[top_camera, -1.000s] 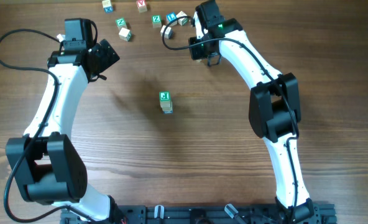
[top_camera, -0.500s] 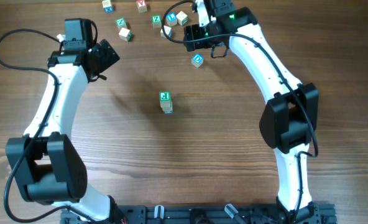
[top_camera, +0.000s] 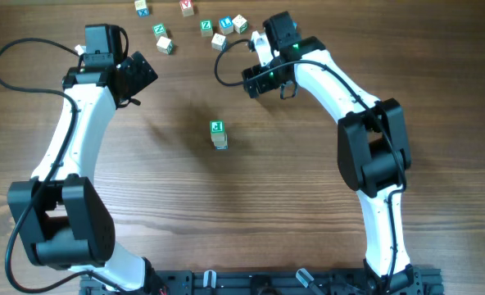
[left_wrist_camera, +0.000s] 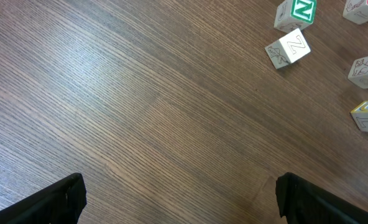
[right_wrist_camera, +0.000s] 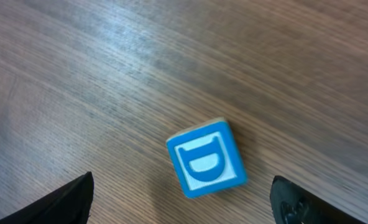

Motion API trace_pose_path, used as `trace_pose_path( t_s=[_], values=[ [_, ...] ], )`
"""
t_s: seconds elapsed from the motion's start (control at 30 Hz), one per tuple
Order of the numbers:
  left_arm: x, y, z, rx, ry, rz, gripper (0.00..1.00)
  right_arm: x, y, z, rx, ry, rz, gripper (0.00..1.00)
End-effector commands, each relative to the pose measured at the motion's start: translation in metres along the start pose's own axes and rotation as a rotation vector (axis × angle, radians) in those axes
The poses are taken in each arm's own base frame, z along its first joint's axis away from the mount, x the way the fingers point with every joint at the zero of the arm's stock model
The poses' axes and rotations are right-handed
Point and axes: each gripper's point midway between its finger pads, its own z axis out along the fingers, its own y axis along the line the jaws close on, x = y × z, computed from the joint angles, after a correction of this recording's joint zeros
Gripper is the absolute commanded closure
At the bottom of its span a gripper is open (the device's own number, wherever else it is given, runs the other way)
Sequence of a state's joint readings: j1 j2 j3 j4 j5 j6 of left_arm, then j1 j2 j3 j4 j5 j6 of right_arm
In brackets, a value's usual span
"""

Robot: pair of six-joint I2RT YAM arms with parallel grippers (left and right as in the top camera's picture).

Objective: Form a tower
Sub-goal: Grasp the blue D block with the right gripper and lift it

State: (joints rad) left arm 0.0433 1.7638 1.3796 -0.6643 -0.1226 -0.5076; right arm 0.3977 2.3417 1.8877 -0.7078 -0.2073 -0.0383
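Straight below the right gripper (right_wrist_camera: 184, 205), in the gap between fingers spread wide and holding nothing: a blue D cube (right_wrist_camera: 206, 159), flat on the table (right_wrist_camera: 78, 74), letter face up, touched by neither finger and turned askew to the line between them. Shut tight a second ago, then opened fast; half a second back, drawn off toward the far edge with that cube lying bare beside it; now brought back over it. Reads as a cube let go or lost short of its goal, not a placement, so nothing added to the stack and a fresh grasp called for, probably after squaring up to the skewed faces. Just beyond the gripper, away from the base: a scatter of loose cubes (top_camera: 226, 24), apart from it. Well apart on the other side, toward the base and the left arm: the tower (top_camera: 218, 134), low, upright, green-faced cube on top, standing alone. Farthest off: the left gripper (left_wrist_camera: 187, 202), wide open, empty, hovering over bare wood with a few loose cubes ahead of it.
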Motion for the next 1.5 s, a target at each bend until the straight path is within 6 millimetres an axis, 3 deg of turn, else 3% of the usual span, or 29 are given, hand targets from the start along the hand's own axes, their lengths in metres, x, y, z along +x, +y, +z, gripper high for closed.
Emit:
trace_pose_path(
  t_s=[0.0, 0.23, 0.5, 0.8, 0.9, 1.07, 1.17, 1.47],
  values=[
    [-0.005, -0.001, 0.0, 0.0, -0.012, -0.009, 0.0, 0.007, 0.014, 0.014, -0.088, -0.003, -0.052, 0.09],
    [-0.005, -0.001, 0.0, 0.0, -0.012, -0.009, 0.0, 0.004, 0.016, 0.014, -0.1, -0.019, -0.103, 0.09],
    [-0.005, -0.001, 0.0, 0.0, -0.012, -0.009, 0.0, -0.017, 0.012, 0.013, -0.071, -0.106, -0.195, 0.13],
    [-0.005, -0.001, 0.0, 0.0, -0.012, -0.009, 0.0, 0.02, 0.015, 0.014, -0.094, 0.049, -0.025, 0.29],
    [-0.005, -0.001, 0.0, 0.0, -0.012, -0.009, 0.0, 0.009, 0.009, 0.014, -0.059, 0.006, -0.026, 0.35],
    [-0.005, -0.001, 0.0, 0.0, -0.012, -0.009, 0.0, -0.019, -0.021, 0.012, 0.11, -0.114, 0.13, 0.4],
    [-0.005, -0.001, 0.0, 0.0, -0.012, -0.009, 0.0, -0.016, -0.017, 0.014, 0.117, -0.106, 0.183, 0.5],
    [-0.005, -0.001, 0.0, 0.0, -0.012, -0.009, 0.0, -0.01, -0.002, 0.017, 0.267, -0.095, 0.137, 0.5]
  ],
)
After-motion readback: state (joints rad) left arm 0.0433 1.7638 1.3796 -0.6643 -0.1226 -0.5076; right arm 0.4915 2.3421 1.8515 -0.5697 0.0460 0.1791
